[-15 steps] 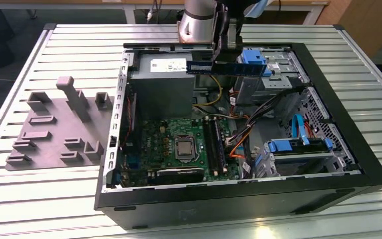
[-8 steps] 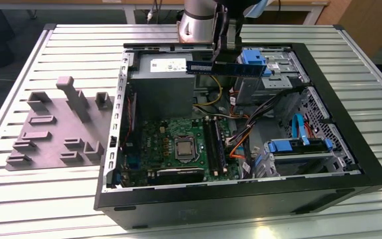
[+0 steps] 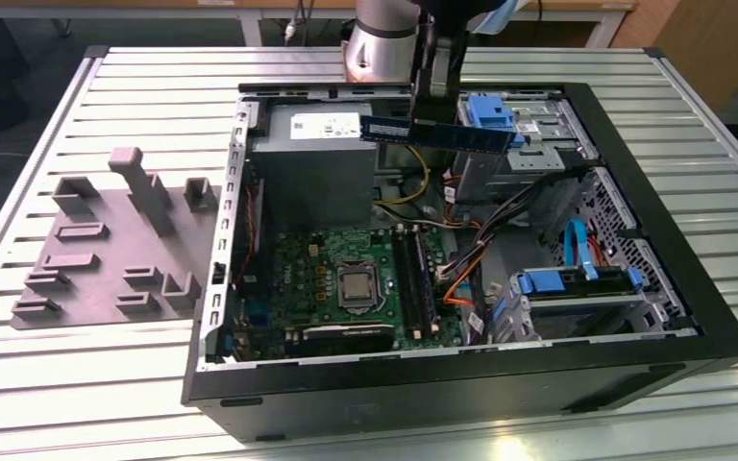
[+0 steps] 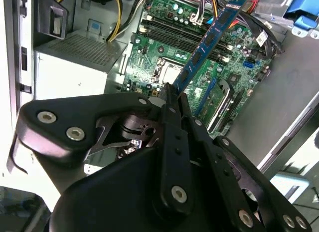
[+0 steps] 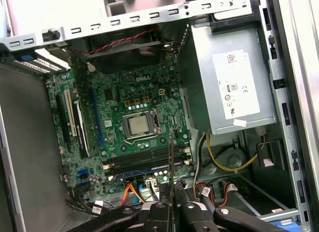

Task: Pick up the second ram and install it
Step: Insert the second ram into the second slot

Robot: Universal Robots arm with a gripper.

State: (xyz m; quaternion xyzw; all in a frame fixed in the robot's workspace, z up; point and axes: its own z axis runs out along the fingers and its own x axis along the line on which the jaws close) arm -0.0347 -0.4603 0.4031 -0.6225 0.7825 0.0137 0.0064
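On the slatted metal table (image 3: 36,403), at about nine o'clock in the exterior view, sits the grey holder plate (image 3: 112,254) with its upright blocks. Just beside it toward three o'clock lies the open computer case (image 3: 472,384), its green motherboard (image 3: 331,288) at about six o'clock inside, the silver processor in the middle and the black memory slots (image 3: 414,279) just to three o'clock of it. The grey power supply (image 3: 311,158) sits at about eleven o'clock. Above the case, near twelve o'clock, the gripper (image 3: 430,108) pinches the second ram (image 3: 436,132) on its flat sides, held level in the air, well apart from the slots. In the second wrist view the fingers (image 4: 172,117) clamp the middle of the stick, which reaches out over the motherboard. Blue drive trays (image 3: 575,283) lie toward three o'clock.
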